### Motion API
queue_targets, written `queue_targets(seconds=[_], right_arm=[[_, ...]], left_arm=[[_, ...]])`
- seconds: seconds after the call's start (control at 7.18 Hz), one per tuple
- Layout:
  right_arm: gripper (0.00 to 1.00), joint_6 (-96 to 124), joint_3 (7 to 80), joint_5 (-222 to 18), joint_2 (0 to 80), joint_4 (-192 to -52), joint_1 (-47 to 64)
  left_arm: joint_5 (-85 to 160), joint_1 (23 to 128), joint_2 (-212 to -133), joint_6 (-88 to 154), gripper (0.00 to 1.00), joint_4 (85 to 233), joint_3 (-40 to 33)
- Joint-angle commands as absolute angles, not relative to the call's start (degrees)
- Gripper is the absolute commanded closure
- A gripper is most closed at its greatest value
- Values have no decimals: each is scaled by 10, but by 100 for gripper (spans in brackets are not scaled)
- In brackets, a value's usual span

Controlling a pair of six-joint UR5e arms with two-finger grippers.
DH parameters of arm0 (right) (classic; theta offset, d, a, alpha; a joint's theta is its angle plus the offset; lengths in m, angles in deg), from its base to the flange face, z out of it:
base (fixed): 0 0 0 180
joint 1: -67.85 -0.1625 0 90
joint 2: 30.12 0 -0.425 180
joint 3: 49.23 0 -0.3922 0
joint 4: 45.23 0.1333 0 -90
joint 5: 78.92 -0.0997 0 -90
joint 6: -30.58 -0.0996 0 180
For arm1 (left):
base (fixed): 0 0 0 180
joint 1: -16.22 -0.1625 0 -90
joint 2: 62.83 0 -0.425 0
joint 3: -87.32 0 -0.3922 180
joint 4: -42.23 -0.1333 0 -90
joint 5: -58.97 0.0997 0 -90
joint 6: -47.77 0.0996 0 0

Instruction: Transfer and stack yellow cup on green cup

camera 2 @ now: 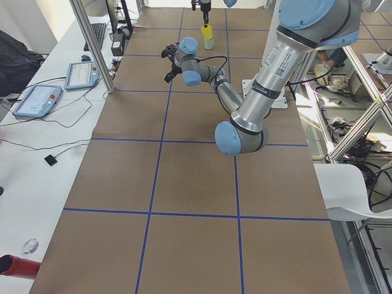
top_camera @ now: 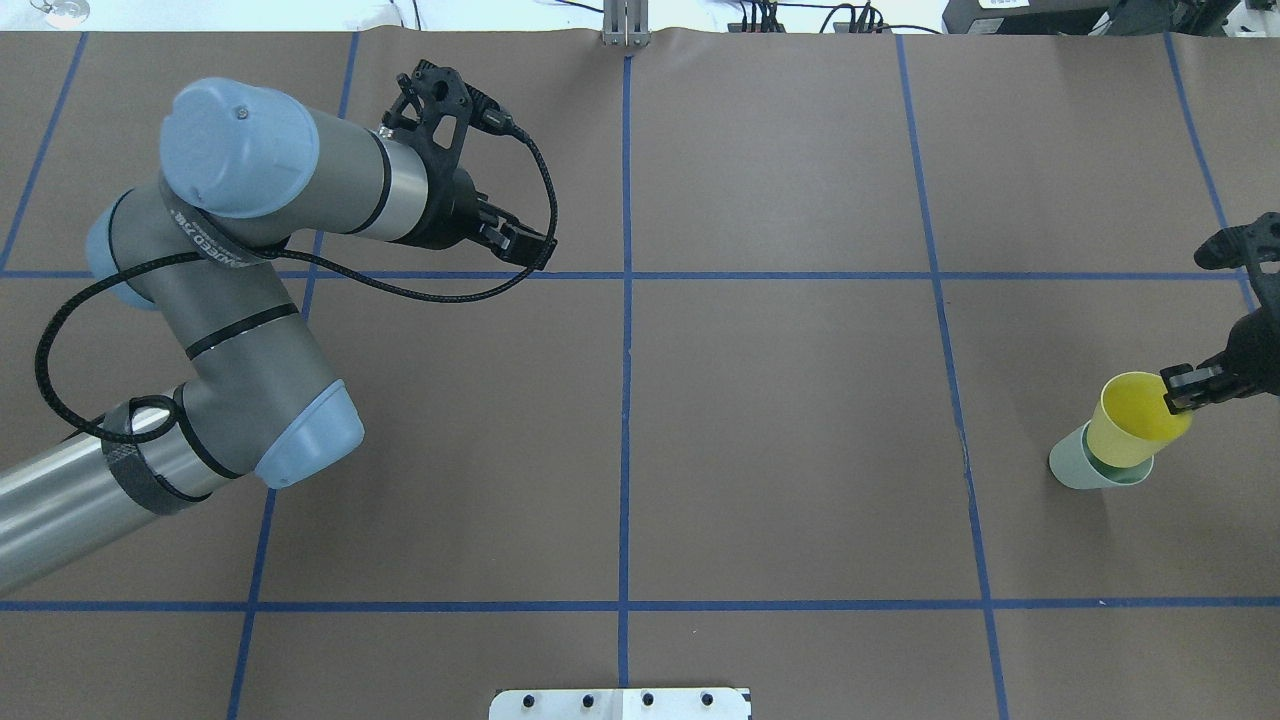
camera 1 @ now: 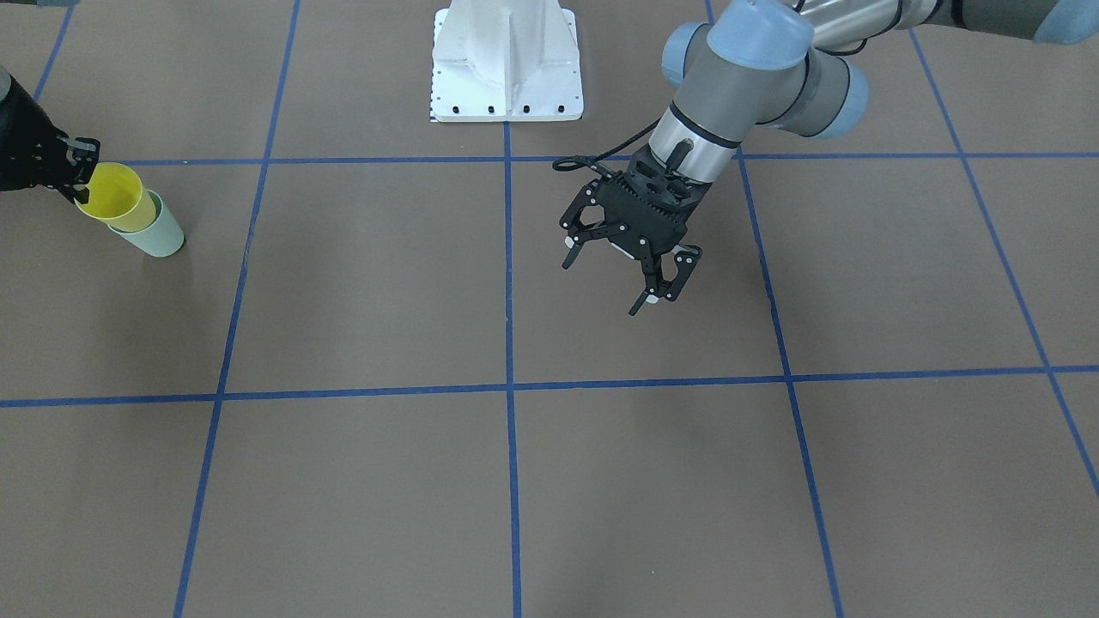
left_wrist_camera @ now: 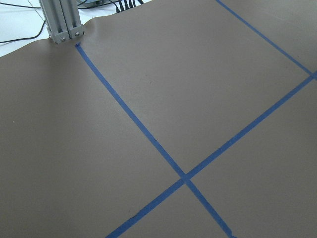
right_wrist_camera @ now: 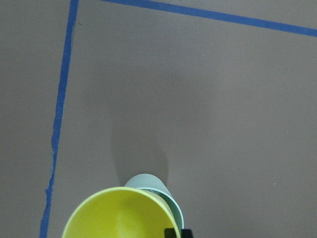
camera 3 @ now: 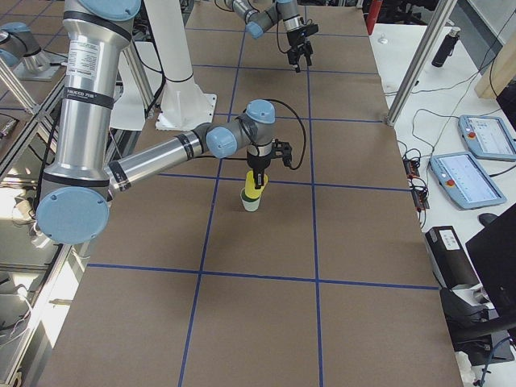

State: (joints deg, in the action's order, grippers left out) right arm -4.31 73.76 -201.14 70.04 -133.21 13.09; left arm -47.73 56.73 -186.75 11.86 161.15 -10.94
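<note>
The yellow cup (top_camera: 1135, 420) sits partly inside the pale green cup (top_camera: 1080, 468), which stands upright at the table's right side. My right gripper (top_camera: 1183, 389) is shut on the yellow cup's rim; it also shows in the front view (camera 1: 83, 172) holding the yellow cup (camera 1: 116, 197) in the green cup (camera 1: 159, 233). The right wrist view shows the yellow cup (right_wrist_camera: 119, 215) nested over the green cup (right_wrist_camera: 148, 184). My left gripper (camera 1: 611, 276) is open and empty, hovering over the table's middle-left part, far from the cups.
The white robot base (camera 1: 506, 64) stands at the table's robot-side edge. Blue tape lines (top_camera: 626, 400) divide the brown table into squares. A metal post (left_wrist_camera: 59, 20) stands at the far edge. Tablets and cables lie on a side bench (camera 2: 37, 98).
</note>
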Motion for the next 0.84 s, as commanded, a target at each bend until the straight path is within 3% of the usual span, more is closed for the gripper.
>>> queue_targets(seconds=[0.0,0.14,0.28,0.42,0.7], right_arm=[[84,-43,732,-2013,701,-1332,135],[40,-43,730,-2014,700,-1332,137],[12,-43,730,-2014,700,-1331,137],[1,-44,730,-2014,699,-1330,137],[1,-44,728,-2015,700,-1331,137]], left_arm=[[-477,567,-1868,117,0,1611,-109],[-477,567,-1868,117,0,1611,-109],[-477,567,-1867,117,0,1611,-109],[-477,567,-1867,117,0,1611,-109],[-479,573,-1867,117,0,1604,-110]])
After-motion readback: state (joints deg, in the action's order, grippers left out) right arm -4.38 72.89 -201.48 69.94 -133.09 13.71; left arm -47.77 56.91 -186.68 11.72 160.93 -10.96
